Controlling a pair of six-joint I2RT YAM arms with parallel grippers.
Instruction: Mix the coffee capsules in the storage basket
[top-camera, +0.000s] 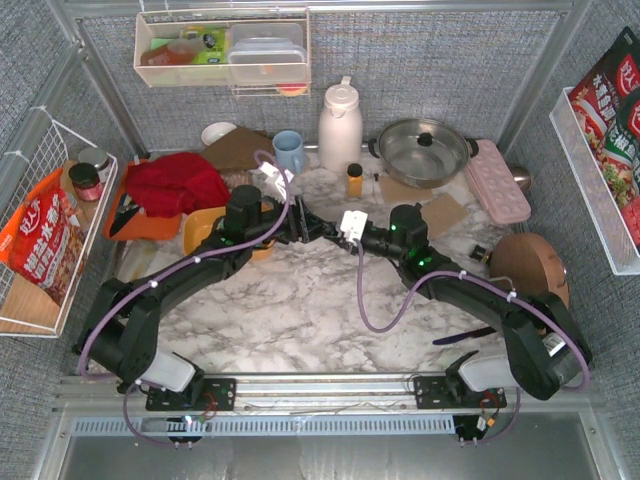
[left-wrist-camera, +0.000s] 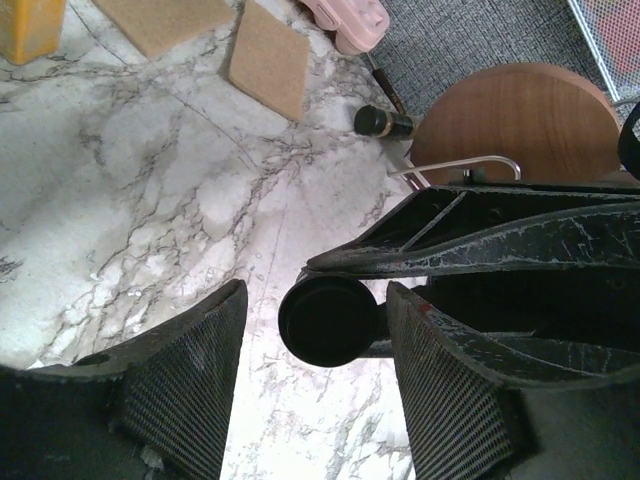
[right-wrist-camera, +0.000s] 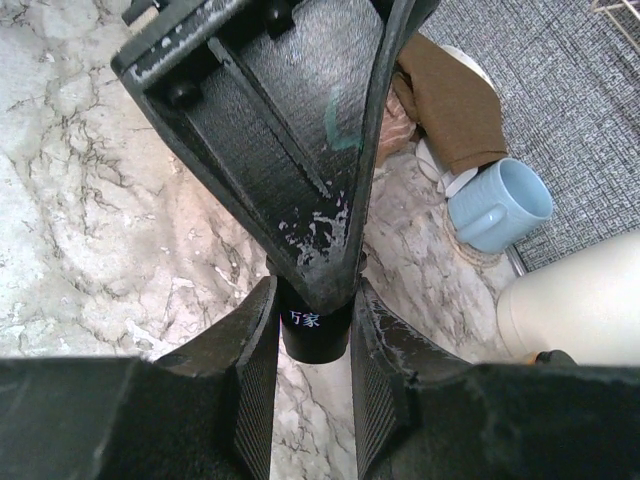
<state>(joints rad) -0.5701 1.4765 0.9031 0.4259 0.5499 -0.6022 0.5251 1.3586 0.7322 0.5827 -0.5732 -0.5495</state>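
Mid-surface, our right arm's fingers (right-wrist-camera: 240, 380) pinch one black capsule (right-wrist-camera: 315, 330) between their tips. Our left arm's fingers (left-wrist-camera: 190, 390) are spread around the same capsule, with bare marble showing in the gap on one side. The storage basket (top-camera: 198, 228) sits at about nine o'clock from this meeting point, mostly hidden under the left arm, so we cannot see the other capsules.

We judge this a handover, and its risk is timing. If the right fingers let go before the left ones close, the capsule falls on the marble surface (top-camera: 300, 300) outside the basket and may roll. The crossed fingers are also very close together and could knock each other and flick the capsule loose.
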